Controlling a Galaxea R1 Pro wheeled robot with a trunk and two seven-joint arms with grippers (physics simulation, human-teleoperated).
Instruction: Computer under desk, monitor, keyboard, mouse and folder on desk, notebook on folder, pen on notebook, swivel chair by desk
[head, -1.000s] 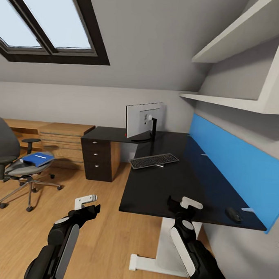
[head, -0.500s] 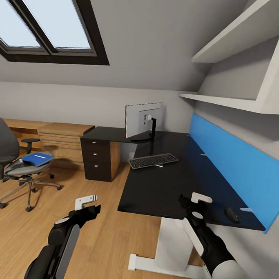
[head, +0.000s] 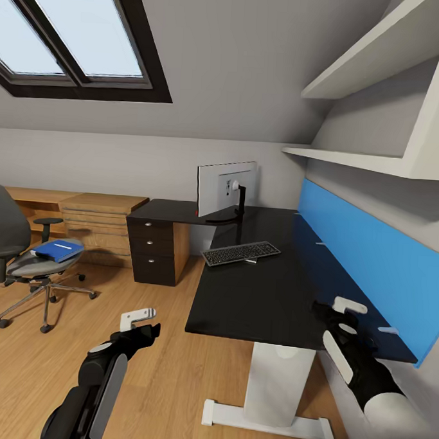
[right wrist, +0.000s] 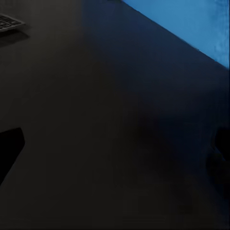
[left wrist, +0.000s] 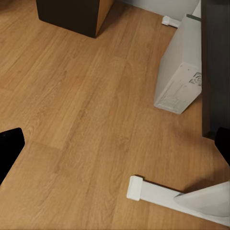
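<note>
The black desk (head: 261, 292) carries the monitor (head: 224, 189) at its back corner, with the keyboard (head: 241, 253) in front of it. My right gripper (head: 336, 308) hovers open over the desk's near right end, close to the blue back panel (head: 372, 260). My right forearm hides the mouse. The folder (head: 59, 251) lies on the swivel chair (head: 21, 264) at the left, with the thin pale pen (head: 62, 245) on top. I cannot make out the notebook. My left gripper (head: 148, 324) hangs open above the floor. The computer (left wrist: 179, 76) stands under the desk.
A dark drawer unit (head: 156, 251) stands under the desk's left wing, with a light wooden counter (head: 84, 219) behind the chair. The desk's white leg and foot (head: 268, 402) stand between my arms. Wall shelves (head: 377, 160) hang above the blue panel.
My right arm has swung right and forward over the desk toward the blue panel and now covers the mouse. The left arm has barely moved.
</note>
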